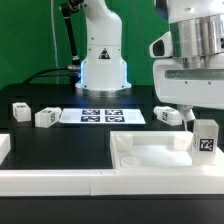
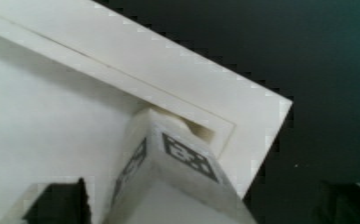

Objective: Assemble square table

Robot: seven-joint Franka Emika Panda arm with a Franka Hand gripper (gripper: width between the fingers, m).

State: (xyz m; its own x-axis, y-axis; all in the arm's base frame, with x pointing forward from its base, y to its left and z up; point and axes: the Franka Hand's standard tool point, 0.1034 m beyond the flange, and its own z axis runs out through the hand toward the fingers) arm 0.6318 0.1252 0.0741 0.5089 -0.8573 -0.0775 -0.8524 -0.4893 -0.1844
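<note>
**Jaws wide around a leg standing at the table top's corner**

You have the gripper (image 1: 198, 118) hanging over the near corner of the table top (image 1: 150, 158), on the exterior view's right. Directly beneath it the corner leg (image 1: 205, 141) stands upright, its marker tag facing the camera.

In the wrist view you see that leg from above, set inside the raised rim where two edges of the top meet. The dark fingers (image 2: 60, 200) show only at the edge of the picture, one on each side of the leg and well apart. The one you can see best has a gap between it and the leg, so the jaws look wide and are holding nothing. The other finger is only a sliver, so you cannot be sure it is clear of the leg. You also cannot tell whether the leg is fully seated in the top.

The rest of your parts lie on the black table (image 1: 70, 145). A first loose leg (image 1: 20, 112) and a second loose leg (image 1: 45, 117) lie on the exterior view's left. A third loose leg (image 1: 168, 115) lies behind the top, near the gripper. The marker board (image 1: 100, 116) lies flat in front of the arm's base (image 1: 103, 55), and a white border rail (image 1: 50, 182) runs along the near edge.
</note>
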